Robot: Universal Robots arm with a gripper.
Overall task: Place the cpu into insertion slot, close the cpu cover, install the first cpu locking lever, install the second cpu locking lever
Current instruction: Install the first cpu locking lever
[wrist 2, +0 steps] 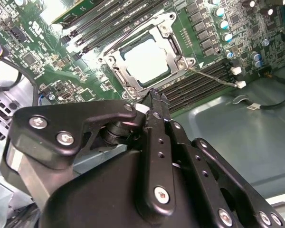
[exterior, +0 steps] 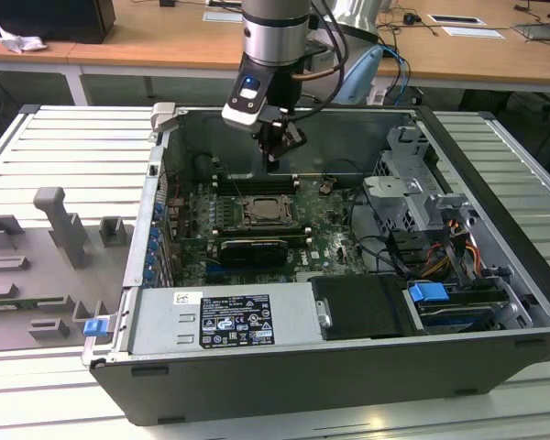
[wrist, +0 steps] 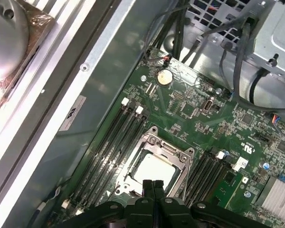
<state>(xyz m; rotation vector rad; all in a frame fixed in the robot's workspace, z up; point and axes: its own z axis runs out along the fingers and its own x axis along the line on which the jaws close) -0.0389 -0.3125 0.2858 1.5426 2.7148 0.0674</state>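
Pincer (exterior: 273, 161) narrow, fingertips (wrist: 152, 186) pressed together, nothing between them. It hangs on arm inside open computer case (exterior: 257, 390), just above far side of socket (exterior: 262, 210). Chip (wrist: 154, 170) sits in socket, pale metal face up. Silver cover frame (wrist 2: 171, 43) lies flat around chip. Thin wire lever (wrist 2: 212, 76) sticks out from one corner of the frame, over the memory slots (wrist: 113, 142). Socket sits mid green board (exterior: 330, 234), toward the exterior view's left.
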